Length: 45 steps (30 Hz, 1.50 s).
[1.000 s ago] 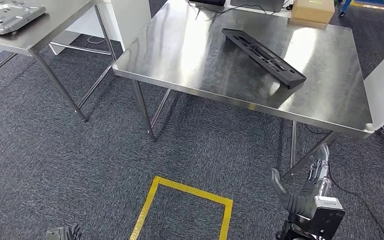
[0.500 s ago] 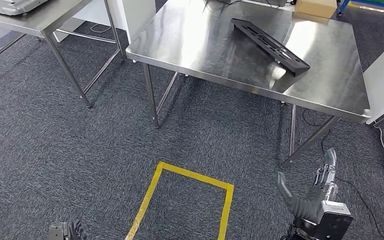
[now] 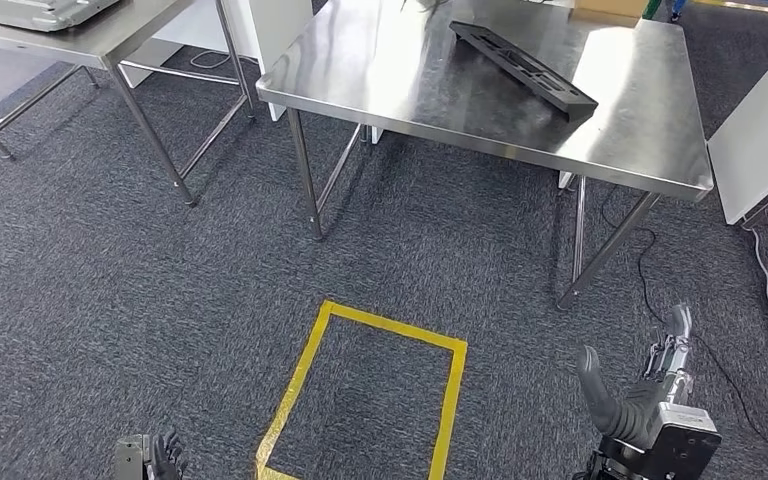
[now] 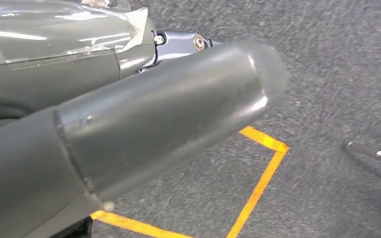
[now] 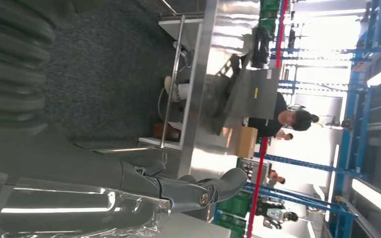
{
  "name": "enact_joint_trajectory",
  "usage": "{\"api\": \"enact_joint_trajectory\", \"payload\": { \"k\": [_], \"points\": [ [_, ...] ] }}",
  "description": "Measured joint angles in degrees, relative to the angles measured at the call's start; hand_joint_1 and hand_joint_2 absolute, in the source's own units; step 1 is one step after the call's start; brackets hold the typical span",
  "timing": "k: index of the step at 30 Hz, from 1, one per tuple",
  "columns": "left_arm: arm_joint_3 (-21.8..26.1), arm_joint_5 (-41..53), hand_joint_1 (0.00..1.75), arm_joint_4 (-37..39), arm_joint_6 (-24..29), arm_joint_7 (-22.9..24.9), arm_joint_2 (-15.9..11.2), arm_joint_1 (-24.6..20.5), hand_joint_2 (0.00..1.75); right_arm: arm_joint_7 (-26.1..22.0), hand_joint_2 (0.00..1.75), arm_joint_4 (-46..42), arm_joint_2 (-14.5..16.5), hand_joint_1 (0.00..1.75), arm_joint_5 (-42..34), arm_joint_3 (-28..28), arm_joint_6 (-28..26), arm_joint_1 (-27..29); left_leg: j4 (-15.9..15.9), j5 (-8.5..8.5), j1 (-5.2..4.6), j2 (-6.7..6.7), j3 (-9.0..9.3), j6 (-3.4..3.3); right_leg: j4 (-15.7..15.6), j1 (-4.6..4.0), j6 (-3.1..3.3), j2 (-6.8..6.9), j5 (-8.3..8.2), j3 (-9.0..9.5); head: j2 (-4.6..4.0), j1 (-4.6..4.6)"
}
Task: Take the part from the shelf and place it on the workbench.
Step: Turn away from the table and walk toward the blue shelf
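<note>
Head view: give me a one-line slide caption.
Black part lies on the steel workbench; the open right hand hangs low above carpet beside a yellow floor marking.

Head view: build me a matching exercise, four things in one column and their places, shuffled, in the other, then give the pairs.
Things:
1. black part
2. yellow tape square
3. right hand
4. grey tray

Places:
A. on the carpet, in front of the robot
B. low by the lower right corner, above the carpet, holding nothing
C. lying on the steel workbench
D. on the second table, at the upper left

Pairs: 1-C, 2-A, 3-B, 4-D
</note>
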State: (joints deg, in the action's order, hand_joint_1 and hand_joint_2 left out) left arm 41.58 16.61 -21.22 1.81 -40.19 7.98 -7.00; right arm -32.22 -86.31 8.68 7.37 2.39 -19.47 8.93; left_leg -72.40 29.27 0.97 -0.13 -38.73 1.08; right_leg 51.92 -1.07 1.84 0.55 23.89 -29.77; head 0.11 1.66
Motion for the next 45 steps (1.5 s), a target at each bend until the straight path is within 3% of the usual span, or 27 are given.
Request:
{"api": "enact_joint_trajectory", "payload": {
  "k": [2,4,5,7,8,10,12,13,14,16,17,19,20,21,23,24,27,28,29,30,31,34,36,38,40,43,45],
  "points": [
    [-0.2,-0.09,0.0,0.08,0.01,0.0,0.0,-0.15,0.0,-0.01,0.0,0.32,-0.12,0.0,-0.08,-0.1,0.0,-0.03,5.92,-2.42,0.65,0.03,5.74,0.9,0.8,0.27,-0.8,0.02,-1.06,-1.93,0.0,0.07],
    [-0.56,-0.12,0.0,0.17,0.02,0.0,0.09,-0.43,0.0,-0.04,0.0,0.48,-0.25,0.0,-0.15,-0.21,0.0,-0.15,14.39,-1.32,0.94,-0.32,11.61,1.28,1.57,0.16,-1.6,0.02,-1.92,-3.13,0.0,0.24],
    [-0.76,-0.13,0.0,0.26,0.02,0.0,0.14,-0.57,0.0,-0.06,0.0,0.51,-0.32,0.0,-0.16,-0.24,0.0,-0.26,16.74,-0.5,0.82,-0.52,12.88,1.13,1.86,0.01,-1.97,0.02,-2.37,-3.59,0.0,0.27],
    [-0.97,-0.15,0.0,0.49,0.03,0.0,0.13,-0.64,0.0,-0.1,0.0,0.66,-0.43,0.0,-0.18,-0.25,0.0,-0.37,17.43,-0.43,0.57,-0.57,12.23,0.18,2.28,0.14,-2.49,-0.04,-3.15,-4.42,0.0,0.18],
    [-0.99,-0.19,0.0,0.61,0.07,0.02,0.09,-0.62,0.0,-0.09,0.0,0.75,-0.48,0.0,-0.2,-0.25,0.0,-0.33,17.17,-0.8,0.52,-0.45,11.44,-0.41,2.94,0.29,-2.6,-0.14,-2.68,-5.13,0.0,0.15],
    [-1.07,-0.44,0.0,0.79,0.15,0.05,-0.02,-0.63,0.0,-0.11,0.0,0.97,-0.66,0.0,-0.26,-0.25,-0.06,-0.26,17.02,-1.91,0.5,-0.18,9.74,-1.71,7.07,0.62,-2.47,-0.34,1.02,-7.14,0.0,-0.17],
    [-1.28,-0.77,0.0,0.83,0.18,0.05,-0.11,-0.69,0.0,-0.14,0.0,1.22,-0.89,0.0,-0.31,-0.24,-0.17,-0.38,16.91,-3.3,0.11,-0.06,8.0,-2.45,14.89,0.8,-2.24,-0.39,6.34,-9.25,0.0,-0.57],
    [-1.39,-0.86,0.0,0.84,0.18,0.05,-0.14,-0.7,0.0,-0.15,0.0,1.39,-0.98,0.0,-0.32,-0.24,-0.22,-0.43,16.87,-4.03,-0.15,-0.01,7.04,-2.59,18.32,0.84,-2.3,-0.39,7.91,-9.59,0.0,-0.61],
    [-1.47,-0.91,0.0,0.86,0.19,0.06,-0.17,-0.7,0.0,-0.15,0.0,1.55,-1.06,0.0,-0.33,-0.24,-0.26,-0.44,16.83,-4.76,-0.43,0.04,6.11,-2.64,20.24,0.77,-2.48,-0.39,8.32,-9.17,0.0,-0.65],
    [-1.56,-0.95,0.0,0.9,0.31,0.06,-0.21,-0.71,0.0,-0.15,0.0,1.75,-1.14,0.0,-0.34,-0.24,-0.37,-0.45,16.85,-6.09,-1.19,0.04,4.55,-2.81,17.85,0.1,-2.39,-0.42,6.53,-5.23,0.0,-0.67],
    [-1.67,-0.99,0.0,0.95,0.41,0.06,-0.03,-0.72,0.0,-0.15,0.0,1.7,-1.2,0.0,-0.34,-0.26,-0.47,-0.5,16.88,-6.67,-1.34,0.07,3.99,-2.92,13.84,-0.64,-1.55,-0.42,5.7,-1.79,0.0,-0.53],
    [-1.97,-1.19,0.0,1.05,0.71,0.05,0.26,-0.83,0.0,-0.21,0.0,1.4,-1.3,0.0,-0.25,-0.29,-0.79,-0.64,16.91,-7.69,-1.47,0.01,3.37,-3.03,3.8,-2.36,0.81,-0.1,6.11,5.62,0.0,-0.25],
    [-2.16,-1.26,0.0,1.12,0.81,0.05,0.43,-0.88,0.0,-0.23,0.0,1.24,-1.39,0.0,-0.2,-0.3,-0.98,-0.72,16.94,-8.21,-1.36,0.09,3.24,-3.0,0.36,-3.02,1.65,0.13,6.73,7.9,0.0,-0.12],
    [-2.31,-1.3,0.0,1.17,0.92,0.05,0.43,-0.92,0.0,-0.25,0.0,1.13,-1.48,0.0,-0.14,-0.31,-1.2,-0.68,17.05,-8.73,-1.38,0.15,3.17,-2.88,-1.56,-3.35,2.02,0.34,7.09,8.95,0.0,-0.18],
    [-2.55,-1.26,0.0,1.32,1.11,0.06,0.46,-0.92,0.0,-0.08,0.0,1.09,-1.65,0.0,0.08,-0.35,-1.7,-0.27,16.97,-9.05,-1.44,0.2,2.73,-2.43,-2.35,-2.99,2.18,0.53,5.98,8.48,0.0,-0.41],
    [-2.62,-1.26,0.0,1.38,1.25,0.07,0.44,-0.93,0.0,0.11,0.0,1.09,-1.69,0.0,0.3,-0.38,-2.11,0.07,15.97,-7.8,-1.43,0.08,2.2,-2.14,-2.53,-2.68,2.38,0.58,5.24,8.02,0.0,-0.42],
    [-2.82,-1.26,0.0,1.55,1.69,0.07,0.1,-0.92,0.0,0.67,0.0,1.27,-1.75,0.0,0.9,-0.49,-3.18,0.97,6.37,-0.06,-1.03,-0.12,-0.93,-1.08,-2.36,-2.07,2.49,0.98,3.45,6.09,0.0,-0.19],
    [-2.86,-1.26,0.0,1.62,1.79,0.07,-0.05,-0.91,0.0,0.8,0.0,1.38,-1.78,0.0,0.96,-0.56,-3.31,1.21,2.92,1.39,-0.81,-0.09,-1.81,-0.7,-2.15,-1.97,2.33,1.22,3.09,5.46,0.0,-0.19],
    [-2.87,-1.27,0.0,1.7,1.83,0.07,-0.15,-0.91,0.0,0.91,0.0,1.52,-1.81,0.0,0.98,-0.61,-3.34,1.36,1.01,1.49,-0.59,-0.04,-1.99,-0.36,-1.83,-1.85,2.17,1.53,2.85,4.92,0.0,-0.19],
    [-2.88,-1.3,0.0,1.79,1.87,0.07,-0.24,-0.9,0.0,0.99,0.0,1.66,-1.85,0.0,0.98,-0.66,-3.34,1.45,0.79,0.77,-0.36,0.06,-1.31,-0.02,-1.35,-1.68,2.02,1.91,2.7,4.32,0.0,-0.19],
    [-2.9,-1.32,0.0,1.84,1.91,0.07,-0.29,-0.91,0.0,1.02,0.0,1.78,-1.87,0.0,0.98,-0.67,-3.34,1.48,2.82,-0.45,-0.14,0.32,0.37,0.29,-0.82,-1.49,1.93,2.25,2.67,3.89,0.0,-0.17],
    [-3.14,-1.36,0.0,1.96,2.03,0.07,-0.22,-1.06,0.0,1.04,0.0,2.03,-2.08,0.0,0.93,-0.77,-3.35,1.55,12.85,-3.06,0.28,3.4,7.19,1.36,0.67,-1.46,1.43,3.33,2.79,2.53,0.0,0.11],
    [-3.38,-1.37,0.0,2.03,2.19,0.07,-0.06,-1.21,0.0,1.04,0.0,2.08,-2.32,0.0,0.86,-0.89,-3.39,1.64,15.93,-2.99,0.22,4.57,8.72,1.03,1.37,-1.86,1.06,4.05,2.9,1.85,0.0,0.19],
    [-3.46,-1.37,0.0,2.05,2.36,0.08,-0.04,-1.26,0.0,1.03,0.0,2.1,-2.49,0.0,0.79,-0.92,-3.45,1.69,16.2,-2.92,0.25,3.47,8.23,-0.04,1.98,-1.9,0.97,4.85,2.98,1.47,0.0,-0.04],
    [-3.6,-1.39,0.0,2.1,2.43,0.09,-0.02,-1.31,0.0,1.03,0.0,2.1,-2.58,0.0,0.72,-0.92,-3.5,1.89,16.25,-3.28,0.34,2.33,7.62,-1.04,3.56,-1.58,0.55,3.73,3.92,0.56,0.0,-0.09],
    [-3.91,-1.46,0.0,2.13,2.5,0.11,-0.02,-1.61,0.0,1.01,0.0,2.13,-2.82,0.0,0.68,-0.99,-3.63,2.39,16.29,-4.26,0.36,0.63,6.3,-2.32,13.14,-0.51,-0.11,0.28,8.88,-3.68,0.0,-0.39],
    [-3.98,-1.46,0.0,2.16,2.5,0.12,-0.04,-1.65,0.0,1.03,0.0,2.16,-2.94,0.0,0.68,-1.05,-3.69,2.64,16.27,-4.86,0.15,-0.67,5.44,-2.63,19.73,0.04,-0.44,-0.03,11.5,-6.38,0.0,-0.43]
  ]
}}
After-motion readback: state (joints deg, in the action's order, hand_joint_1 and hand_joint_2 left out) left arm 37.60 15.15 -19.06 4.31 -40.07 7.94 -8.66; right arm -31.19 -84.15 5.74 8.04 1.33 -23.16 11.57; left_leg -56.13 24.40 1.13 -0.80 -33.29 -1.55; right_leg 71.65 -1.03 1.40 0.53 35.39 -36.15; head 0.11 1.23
